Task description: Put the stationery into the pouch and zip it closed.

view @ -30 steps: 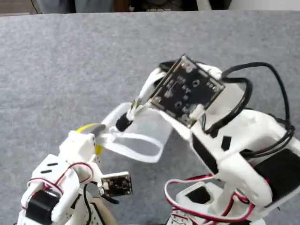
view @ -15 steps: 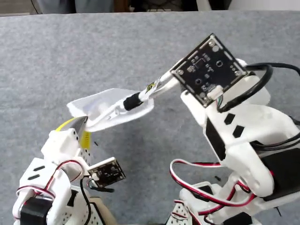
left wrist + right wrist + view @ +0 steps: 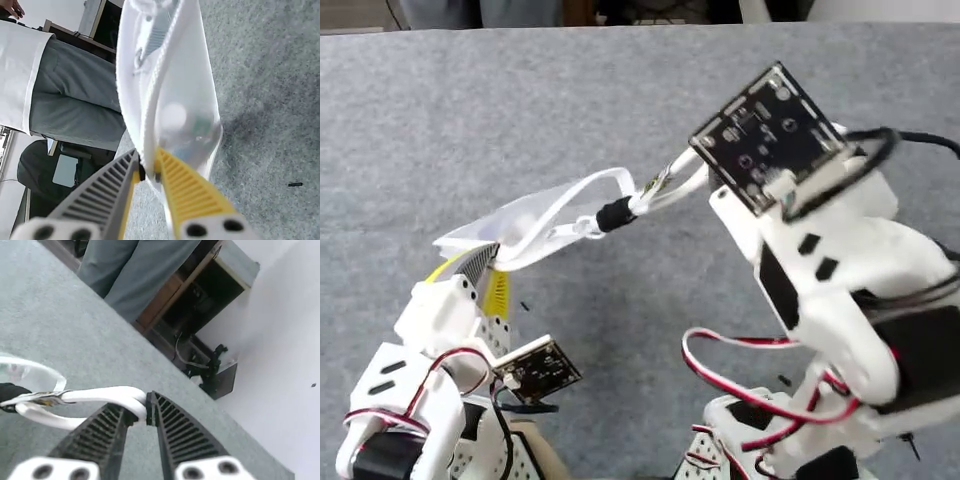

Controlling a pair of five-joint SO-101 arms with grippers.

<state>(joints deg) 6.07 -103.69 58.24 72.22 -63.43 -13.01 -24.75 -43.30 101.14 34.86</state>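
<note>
Stretching between the two arms, left of centre in the high view, the translucent pouch point(image 3: 525, 225) hangs above the grey table point(image 3: 470, 120). The left gripper point(image 3: 147, 170) is pinched tight on the pouch's lower-left end. The right gripper point(image 3: 146, 412) is closed on its white strap point(image 3: 95, 395).

The pouch point(image 3: 535, 222) hangs above the table point(image 3: 440, 100), strung between the two grippers. The left gripper point(image 3: 144, 167) sits at the pouch's near-left end, clamped on its edge. From the pouch's far-right end a strap point(image 3: 100, 392) runs on to the right gripper point(image 3: 147, 409), which pinches it — right of the pouch and a little behind it. Items point(image 3: 175, 117) lie inside the pouch — too blurred to name. The left arm point(image 3: 420, 390) stands before the pouch to its left, and the right arm point(image 3: 840, 290) stands before it to its right.
</note>
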